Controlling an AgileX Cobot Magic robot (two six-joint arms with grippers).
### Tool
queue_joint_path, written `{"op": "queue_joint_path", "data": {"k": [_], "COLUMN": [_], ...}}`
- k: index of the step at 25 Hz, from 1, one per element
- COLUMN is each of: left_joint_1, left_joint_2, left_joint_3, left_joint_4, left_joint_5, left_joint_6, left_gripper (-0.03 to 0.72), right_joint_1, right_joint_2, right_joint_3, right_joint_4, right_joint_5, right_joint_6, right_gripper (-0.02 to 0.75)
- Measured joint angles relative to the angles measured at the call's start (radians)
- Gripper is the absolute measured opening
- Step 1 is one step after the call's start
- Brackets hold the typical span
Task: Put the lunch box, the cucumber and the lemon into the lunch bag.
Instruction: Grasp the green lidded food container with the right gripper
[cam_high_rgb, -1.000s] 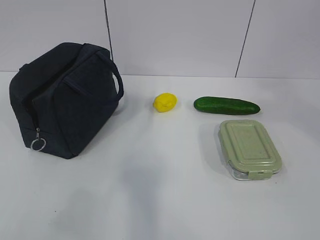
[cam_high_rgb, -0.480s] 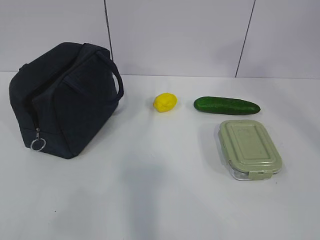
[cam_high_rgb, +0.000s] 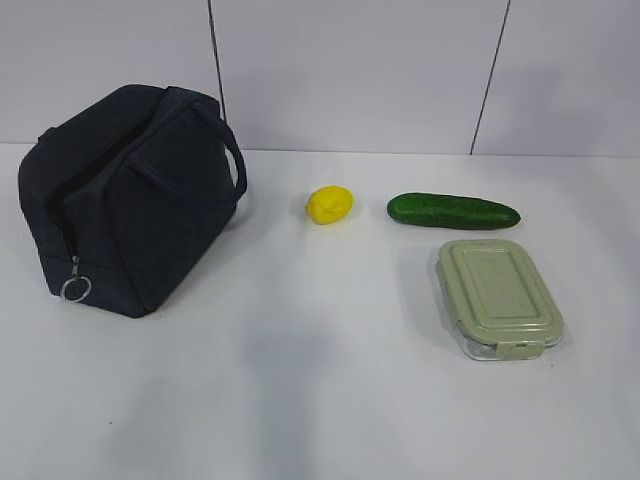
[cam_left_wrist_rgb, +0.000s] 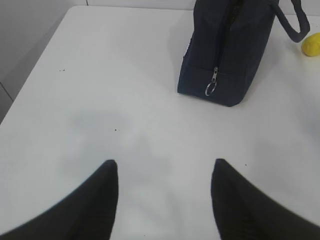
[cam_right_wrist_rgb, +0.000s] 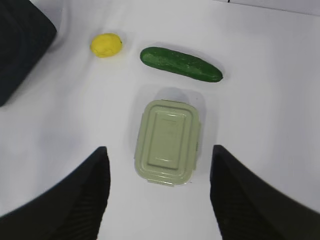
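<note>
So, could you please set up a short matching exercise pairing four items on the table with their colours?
Things:
1. lunch bag
2. lemon
3. cucumber
4. lunch box lid

Colours:
A. pale green
B. bright yellow
C. dark navy
D. dark green

Pairs: 1-C, 2-B, 3-D, 4-A

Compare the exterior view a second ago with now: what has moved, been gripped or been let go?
Nothing visibly changed. The bag, lemon, cucumber and lunch box lie where they were, none of them gripped.
</note>
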Motion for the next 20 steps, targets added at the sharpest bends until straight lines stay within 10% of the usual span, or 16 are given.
{"op": "queue_joint_path", "data": {"k": [9,20], "left_joint_1": [0.0,0.0], "left_joint_2": [0.0,0.0], "left_joint_3": [0.0,0.0], "left_joint_4": [0.004,0.004], "left_joint_5": [0.0,0.0], "left_joint_6": [0.0,0.0], "left_gripper": [0.414,0.414], "right_joint_1": [-0.435,-0.544], "right_joint_2": [0.205,0.518], "right_joint_3": [0.0,0.0], "right_joint_4": [0.551,0.623], "right_joint_5": [0.002,-0.017], "right_joint_6": [-0.324,-0.382], "right_gripper": [0.494,0.494]}}
